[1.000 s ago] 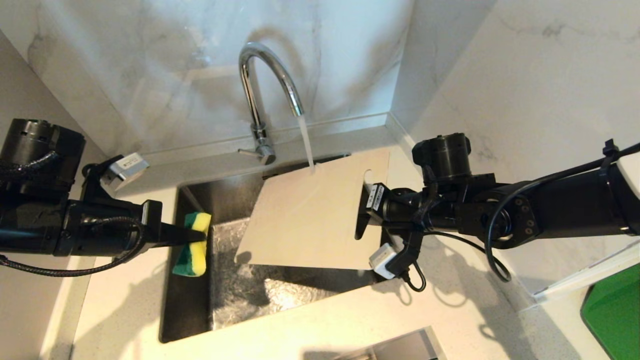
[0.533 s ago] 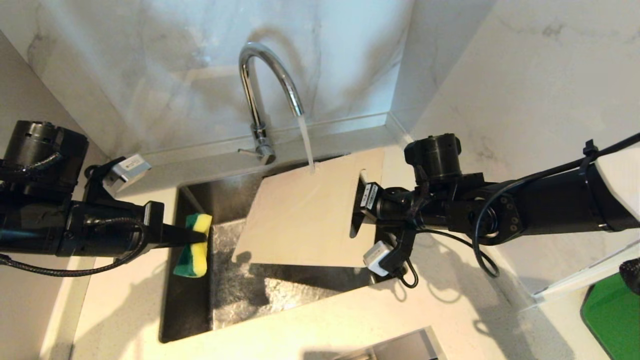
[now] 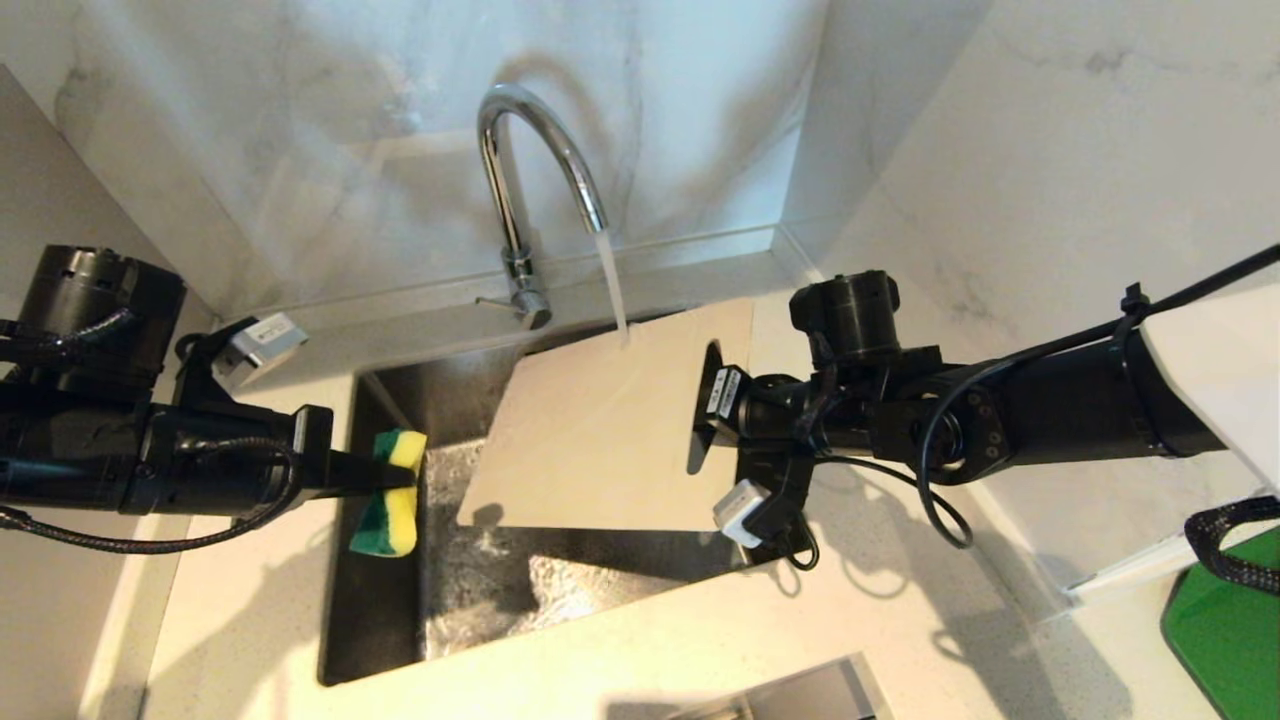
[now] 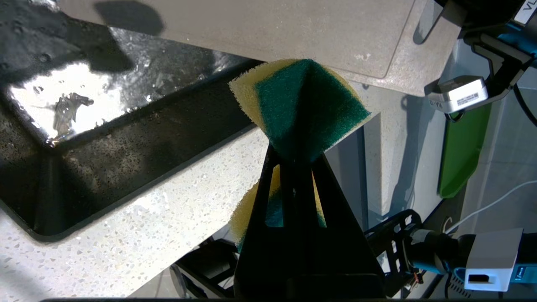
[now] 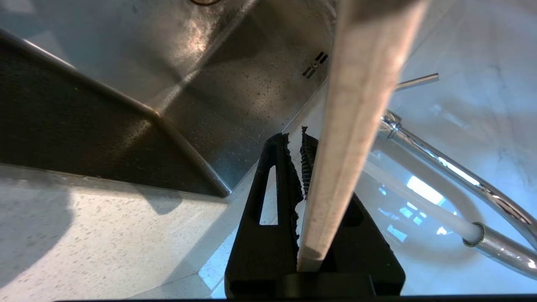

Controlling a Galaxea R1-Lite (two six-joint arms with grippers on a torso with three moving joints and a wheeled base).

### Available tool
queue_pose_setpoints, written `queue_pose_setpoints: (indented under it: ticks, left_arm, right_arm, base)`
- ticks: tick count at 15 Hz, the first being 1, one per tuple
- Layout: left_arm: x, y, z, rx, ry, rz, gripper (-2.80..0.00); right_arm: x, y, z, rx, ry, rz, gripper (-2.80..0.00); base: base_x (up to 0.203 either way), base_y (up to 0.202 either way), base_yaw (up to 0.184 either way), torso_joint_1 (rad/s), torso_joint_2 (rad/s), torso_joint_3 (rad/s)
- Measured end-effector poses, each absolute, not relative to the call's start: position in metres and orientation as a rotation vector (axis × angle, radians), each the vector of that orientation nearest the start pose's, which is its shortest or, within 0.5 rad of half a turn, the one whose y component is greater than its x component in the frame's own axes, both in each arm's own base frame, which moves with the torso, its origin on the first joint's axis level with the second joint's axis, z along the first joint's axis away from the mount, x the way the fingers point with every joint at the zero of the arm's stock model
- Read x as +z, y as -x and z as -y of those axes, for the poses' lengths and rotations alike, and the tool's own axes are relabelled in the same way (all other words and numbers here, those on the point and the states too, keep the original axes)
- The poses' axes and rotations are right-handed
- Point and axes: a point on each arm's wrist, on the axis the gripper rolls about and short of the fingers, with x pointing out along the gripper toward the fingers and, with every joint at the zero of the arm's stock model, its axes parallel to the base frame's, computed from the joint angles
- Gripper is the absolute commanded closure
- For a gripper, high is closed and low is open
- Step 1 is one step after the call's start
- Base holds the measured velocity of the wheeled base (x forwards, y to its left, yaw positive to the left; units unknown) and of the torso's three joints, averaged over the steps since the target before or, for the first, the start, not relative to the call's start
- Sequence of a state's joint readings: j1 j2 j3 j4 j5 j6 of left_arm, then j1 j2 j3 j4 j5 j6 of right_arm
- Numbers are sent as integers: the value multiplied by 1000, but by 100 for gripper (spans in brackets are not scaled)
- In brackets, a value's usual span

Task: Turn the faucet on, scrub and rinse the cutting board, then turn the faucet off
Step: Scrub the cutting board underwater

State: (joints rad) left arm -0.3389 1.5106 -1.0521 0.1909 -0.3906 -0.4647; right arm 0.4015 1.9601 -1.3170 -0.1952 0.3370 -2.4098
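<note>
Both grippers are clamped: the left gripper (image 3: pixel 385 478) on a sponge (image 3: pixel 390 492) at the sink's (image 3: pixel 372 640) left edge, the right gripper (image 3: pixel 712 420) holding the cutting board (image 3: pixel 600 430) apparently tilted under the faucet's (image 3: pixel 530 160) stream, its long axis toward the sponge.

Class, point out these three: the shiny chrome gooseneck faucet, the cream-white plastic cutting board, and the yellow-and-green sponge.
Shiny chrome gooseneck faucet (image 3: pixel 497 170), head view, upright neck.
Cream-white plastic cutting board (image 3: pixel 590 440), head view, middle of flat face.
Yellow-and-green sponge (image 3: pixel 392 510), head view, lower half.

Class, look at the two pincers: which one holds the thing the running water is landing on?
The right pincer: it grips the cutting board under the stream; the left pincer squeezes a sponge aside.
</note>
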Motion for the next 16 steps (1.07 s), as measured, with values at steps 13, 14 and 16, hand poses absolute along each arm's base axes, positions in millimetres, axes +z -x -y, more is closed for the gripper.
queue_pose_setpoints:
  ticks: [13,14,16]
  left_arm:
    - [228,-236,92,-534,446,-817,0]
    - [228,-236,92,-534,446,-817,0]
    - [228,-236,92,-534,446,-819,0]
  right_arm:
    - [186,-372,-168,860,2242,670,0]
    - [186,-373,-169,858,2242,673,0]
    - [185,-377,-173,860,2241,681,0]
  base:
    - [0,0,0,0,0,0]
    - [0,0,0,0,0,0]
    - [0,0,0,0,0,0]
